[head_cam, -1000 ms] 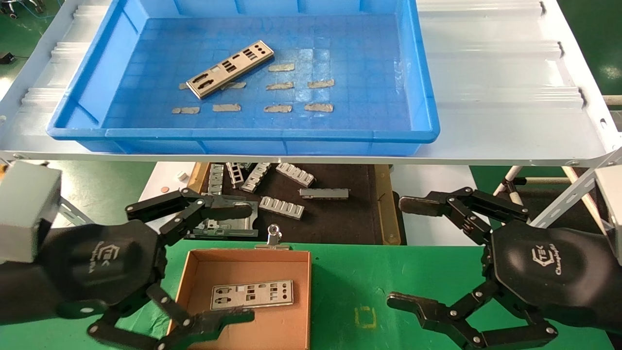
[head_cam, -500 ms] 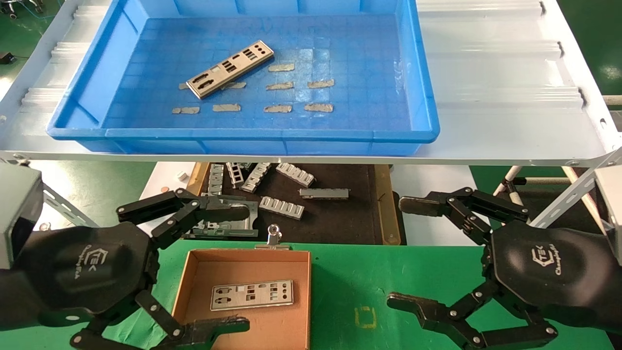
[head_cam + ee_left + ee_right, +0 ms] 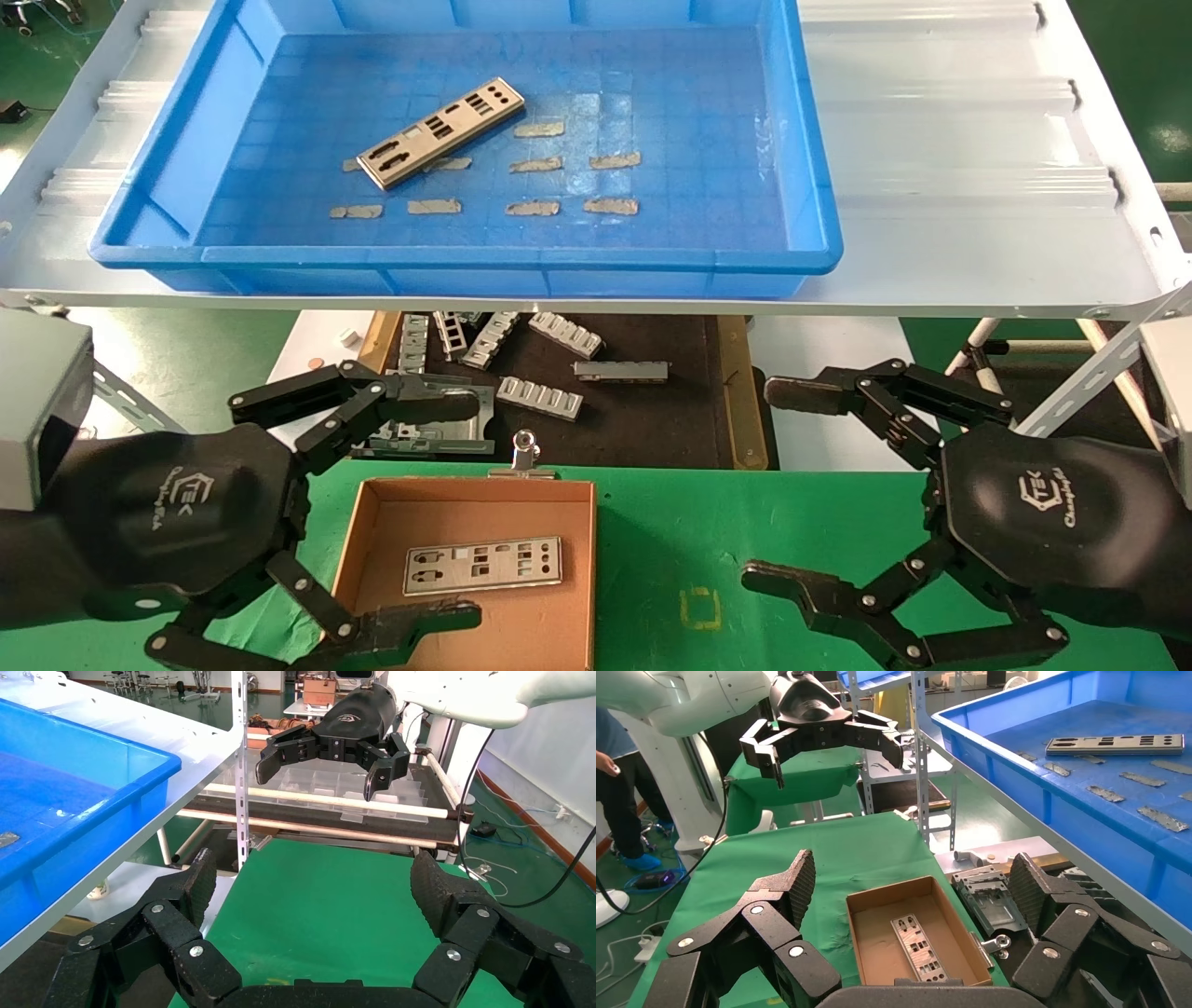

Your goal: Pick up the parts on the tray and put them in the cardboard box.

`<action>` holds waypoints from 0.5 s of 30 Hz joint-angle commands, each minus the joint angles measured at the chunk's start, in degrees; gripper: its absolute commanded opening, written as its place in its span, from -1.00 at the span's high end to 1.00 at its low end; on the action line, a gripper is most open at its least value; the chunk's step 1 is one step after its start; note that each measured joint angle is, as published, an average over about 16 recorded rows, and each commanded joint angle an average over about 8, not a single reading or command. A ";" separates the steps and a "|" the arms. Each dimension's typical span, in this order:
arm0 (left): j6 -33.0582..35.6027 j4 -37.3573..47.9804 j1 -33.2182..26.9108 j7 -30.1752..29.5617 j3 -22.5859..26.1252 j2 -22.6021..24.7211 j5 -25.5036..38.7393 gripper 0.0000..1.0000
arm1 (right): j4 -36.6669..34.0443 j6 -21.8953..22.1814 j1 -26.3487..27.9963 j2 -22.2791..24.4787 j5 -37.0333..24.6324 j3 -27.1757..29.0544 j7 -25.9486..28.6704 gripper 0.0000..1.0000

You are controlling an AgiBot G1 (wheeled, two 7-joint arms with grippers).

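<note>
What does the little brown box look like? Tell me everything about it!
The cardboard box is small, shallow and open-topped, made of plain brown card. It sits flat on the green mat, below the blue tray. A silver binder clip is clamped on its far edge. Inside, one silver metal plate with punched holes lies flat on its floor. The left gripper hovers open at its left side.

A factory workshop: slotted steel racking [image 3: 921, 755], green-painted floor [image 3: 534, 860], loose metal brackets [image 3: 540, 396].
</note>
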 commanded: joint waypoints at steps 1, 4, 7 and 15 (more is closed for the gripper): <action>-0.02 0.05 -0.02 0.03 0.04 0.02 0.03 -1.00 | 0.00 0.00 0.00 0.00 0.00 0.00 0.00 -1.00; -0.03 0.09 -0.04 0.04 0.08 0.03 0.05 -1.00 | 0.00 0.00 0.00 0.00 0.00 0.00 0.00 -1.00; -0.05 0.13 -0.05 0.06 0.11 0.04 0.07 -1.00 | 0.00 0.00 0.00 0.00 0.00 0.00 0.00 -1.00; -0.09 0.17 -0.08 0.09 0.15 0.07 0.11 -1.00 | 0.00 0.00 0.00 0.00 0.00 0.00 0.00 -1.00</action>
